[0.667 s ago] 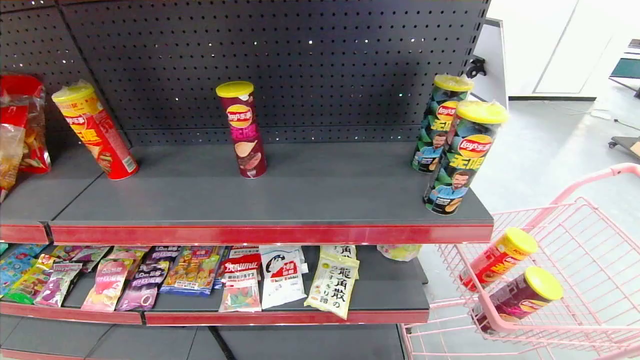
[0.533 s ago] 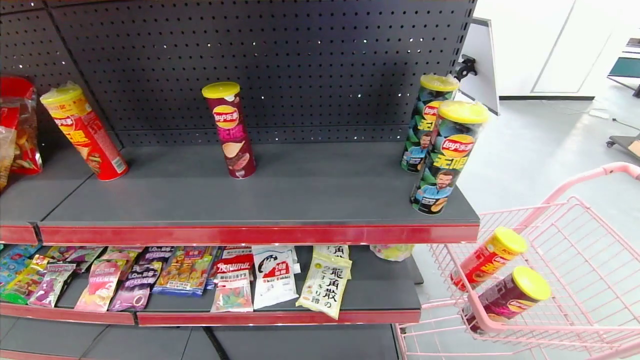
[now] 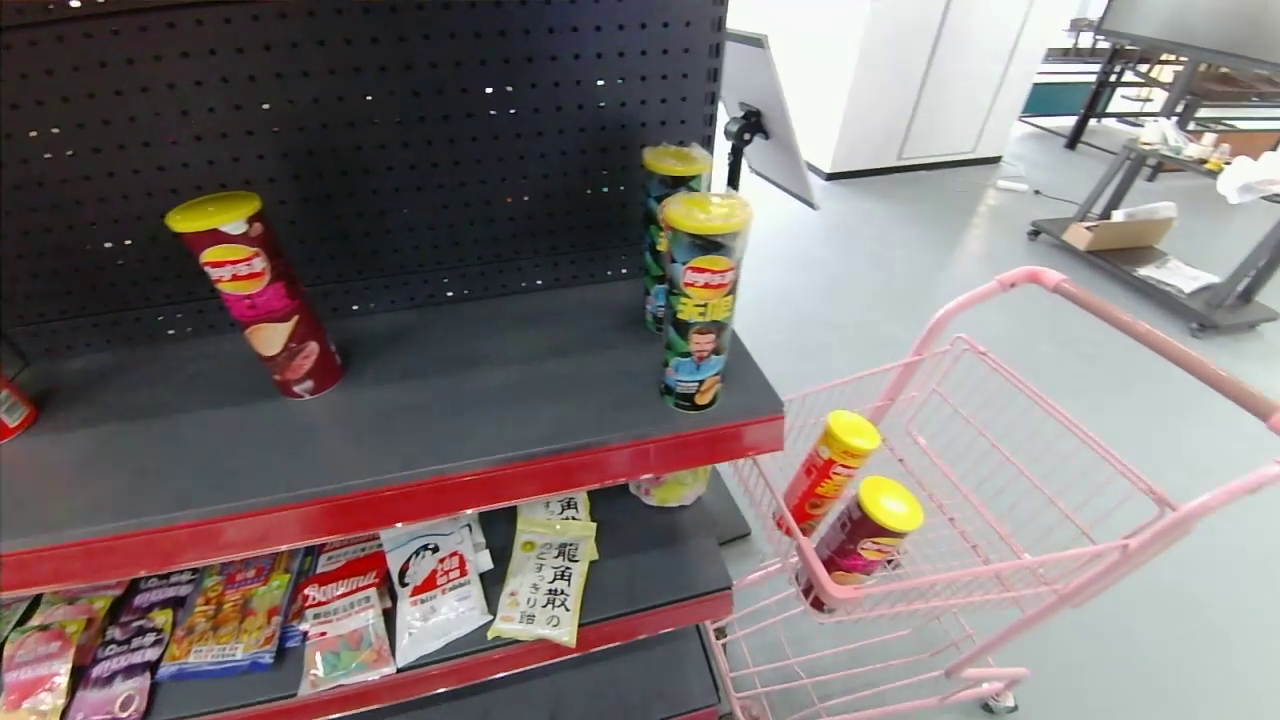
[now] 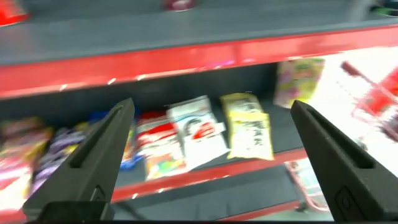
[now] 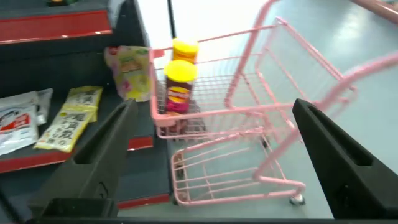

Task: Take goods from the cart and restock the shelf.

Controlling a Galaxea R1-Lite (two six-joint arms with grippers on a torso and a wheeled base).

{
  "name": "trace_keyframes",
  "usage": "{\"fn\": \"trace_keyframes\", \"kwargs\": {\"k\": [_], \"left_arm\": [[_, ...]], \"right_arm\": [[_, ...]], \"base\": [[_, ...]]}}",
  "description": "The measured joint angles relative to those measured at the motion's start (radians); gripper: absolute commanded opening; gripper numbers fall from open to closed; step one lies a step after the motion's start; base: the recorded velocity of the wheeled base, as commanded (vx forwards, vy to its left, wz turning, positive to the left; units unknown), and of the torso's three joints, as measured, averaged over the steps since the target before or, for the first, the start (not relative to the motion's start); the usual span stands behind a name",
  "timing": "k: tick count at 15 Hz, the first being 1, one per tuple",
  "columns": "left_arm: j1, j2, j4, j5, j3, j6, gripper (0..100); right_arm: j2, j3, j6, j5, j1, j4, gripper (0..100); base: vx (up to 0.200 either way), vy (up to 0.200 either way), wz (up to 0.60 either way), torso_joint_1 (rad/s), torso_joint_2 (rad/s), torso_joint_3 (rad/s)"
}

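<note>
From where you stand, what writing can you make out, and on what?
Only packaging brand print, which I won't quote:
Front green chip can: logo legible.
Maroon chip can on shelf: logo blurred.
Yellow snack bag: large characters legible.
Two cans in pink cart: too small.

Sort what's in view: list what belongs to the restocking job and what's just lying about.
Job: pink cart; red can and maroon can inside it; upper shelf.
Lying about: snack bags on the lower shelf; cardboard box on a far trolley; white board.
</note>
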Motion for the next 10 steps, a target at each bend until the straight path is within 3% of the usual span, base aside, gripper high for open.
{"fn": "trace_keyframes", "kwargs": {"k": [6, 10], "left_arm": [[-0.001, 0.000, 0.000, 0.000, 0.000, 0.000, 100], [-0.001, 0.000, 0.000, 0.000, 0.000, 0.000, 100]], "right_arm": [[0.000, 0.000, 0.002, 0.000, -0.001, 0.000, 100], [0.000, 0.000, 0.002, 0.000, 0.000, 0.001, 100]], "base": [[0.000, 0.000, 0.00, -0.008, 0.02, 0.011], [0.000, 0.000, 0.00, -0.135, 0.34, 0.199]]}}
